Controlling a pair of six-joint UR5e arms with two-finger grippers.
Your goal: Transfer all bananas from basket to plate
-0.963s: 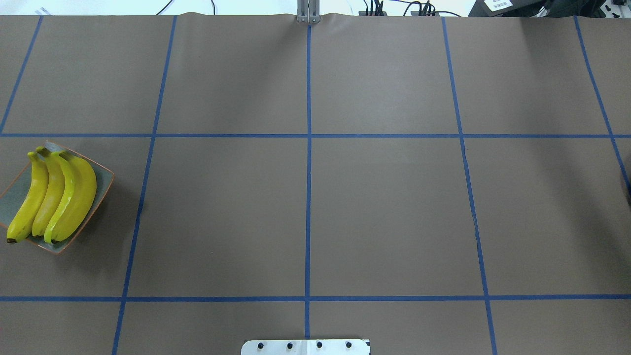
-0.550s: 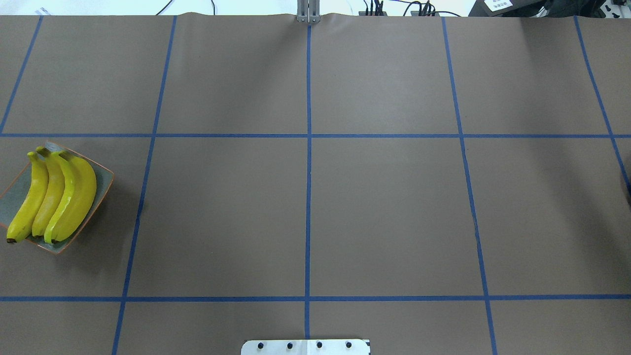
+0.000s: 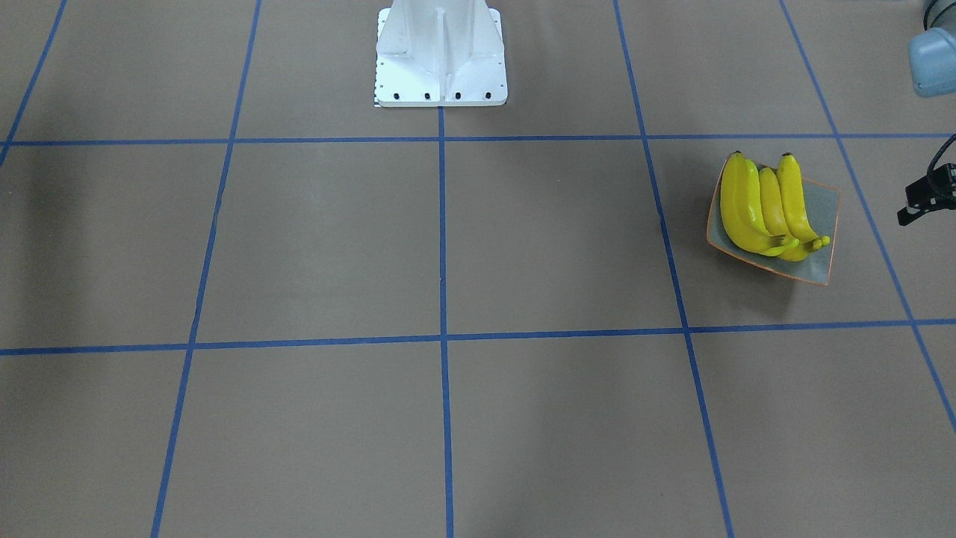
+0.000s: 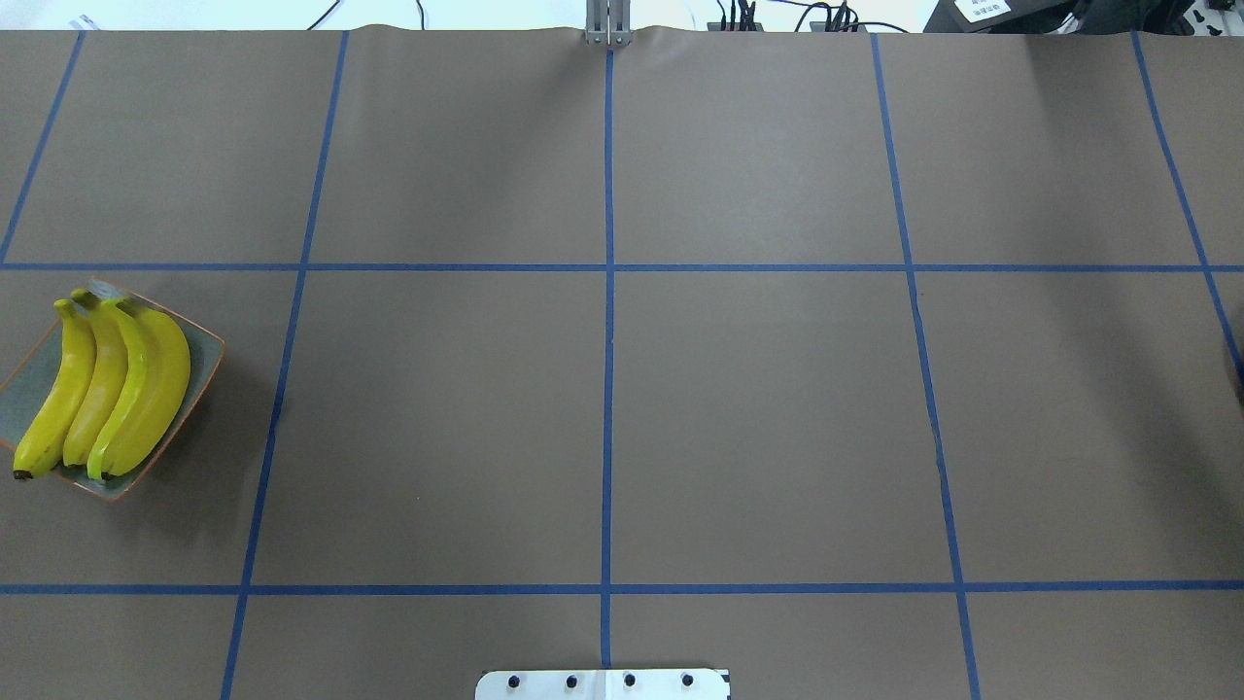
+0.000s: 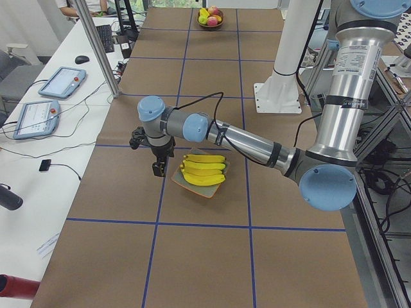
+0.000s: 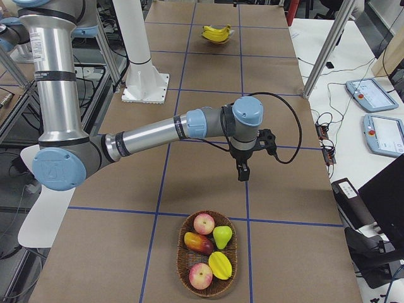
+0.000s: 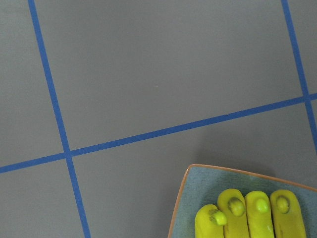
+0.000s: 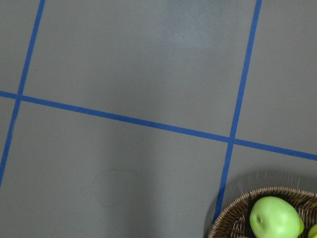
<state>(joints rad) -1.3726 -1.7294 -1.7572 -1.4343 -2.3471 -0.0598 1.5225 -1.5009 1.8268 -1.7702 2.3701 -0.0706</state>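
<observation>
4 bananas (image 4: 107,389) on plate (image 4: 204,358); basket (image 6: 180,262) shows in side views, not overhead. Left gripper (image 5: 158,169), right gripper (image 6: 242,172): empty; open or closed can't tell.

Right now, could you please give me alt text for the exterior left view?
Four bananas lie side by side on a plate on the table, and the near left arm's hand hangs just beside the plate. A basket of fruit sits at the table's far end.

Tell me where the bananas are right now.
In the overhead view, all four bananas lie side by side on the plate at the table's far left edge, on the robot's left side.
</observation>
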